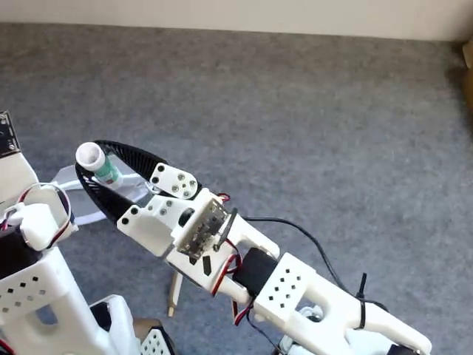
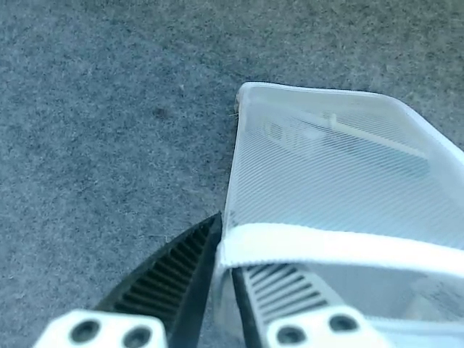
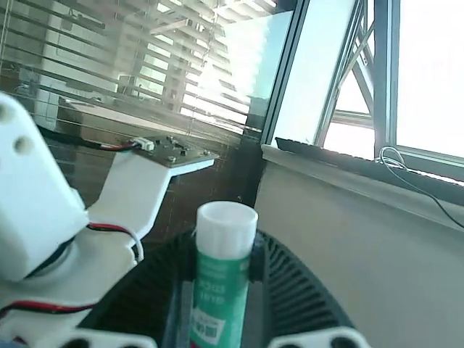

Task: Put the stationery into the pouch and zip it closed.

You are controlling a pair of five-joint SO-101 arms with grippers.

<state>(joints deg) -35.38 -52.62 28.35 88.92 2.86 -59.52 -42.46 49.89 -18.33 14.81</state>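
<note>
My right gripper [image 1: 92, 168] hangs above the grey carpet, shut on a glue stick [image 1: 92, 156] with a green body and white cap; the cap pokes out past the black fingertips. In the right wrist view the glue stick [image 3: 221, 275] stands between the two fingers [image 3: 279, 279]. Just below it lies the translucent white mesh pouch [image 1: 70, 180]. In the left wrist view my left gripper [image 2: 225, 246] is shut on the pouch's white rim band [image 2: 319, 250], and the pouch [image 2: 333, 167] spreads away over the carpet with faint items inside. The left arm [image 1: 33, 244] is at the lower left.
A thin beige stick-like item [image 1: 174, 293] lies on the carpet under the right arm. A brown object [image 1: 467, 70] shows at the right edge. The grey carpet [image 1: 310, 111] stretches open to the back and right.
</note>
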